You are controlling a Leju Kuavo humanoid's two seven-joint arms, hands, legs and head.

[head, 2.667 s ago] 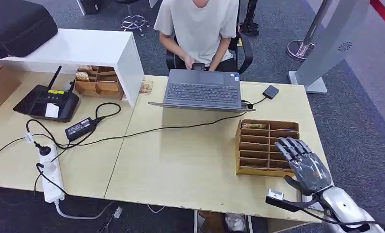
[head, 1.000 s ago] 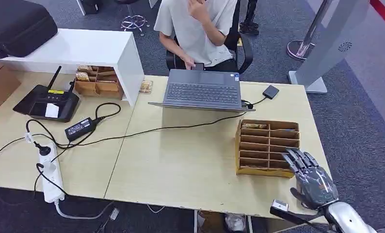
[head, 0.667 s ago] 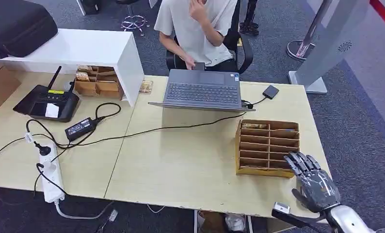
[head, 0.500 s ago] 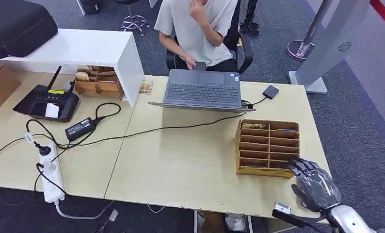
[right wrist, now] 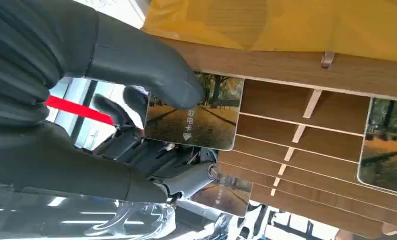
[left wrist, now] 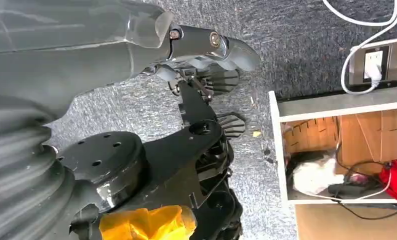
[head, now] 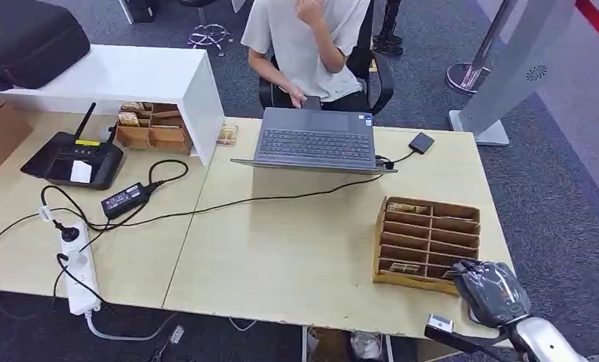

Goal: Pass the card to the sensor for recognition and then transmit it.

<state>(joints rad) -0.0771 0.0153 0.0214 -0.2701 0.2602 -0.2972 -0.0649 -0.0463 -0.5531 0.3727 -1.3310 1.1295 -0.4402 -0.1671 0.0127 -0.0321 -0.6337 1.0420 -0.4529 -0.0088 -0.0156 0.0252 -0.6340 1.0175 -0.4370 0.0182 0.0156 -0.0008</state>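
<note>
**Card: pinched at the rack, not yet lifted clear**

The card (right wrist: 194,120) sat at the near end of the wooden card rack (head: 430,243), at the right-hand corner of the table (head: 296,249). Your right hand (head: 489,290) had it between thumb and a dark finger (right wrist: 114,107), as the right wrist view showed: the thumb lay across the card's upper corner, and the printed face with its small arrow stayed readable. Another card (right wrist: 386,145) rested in a slot further along the rack.

Step in hand, by my reading: the pick-up. Nothing had reached the sensor. I took the small black box (head: 422,142) cabled beside the laptop (head: 315,142) for the reader, though that was a guess.

Next you would have needed a straight pull out of the slot without dragging the rack, then a carry across the table toward the far edge with the card held flat.

Pose: the right hand hung over the near right corner of the rack, back of the hand up, fingers tucked down out of the head camera's sight. Your left hand (left wrist: 206,45) hung beside the body over grey carpet, fingers curled in and holding nothing.
</note>
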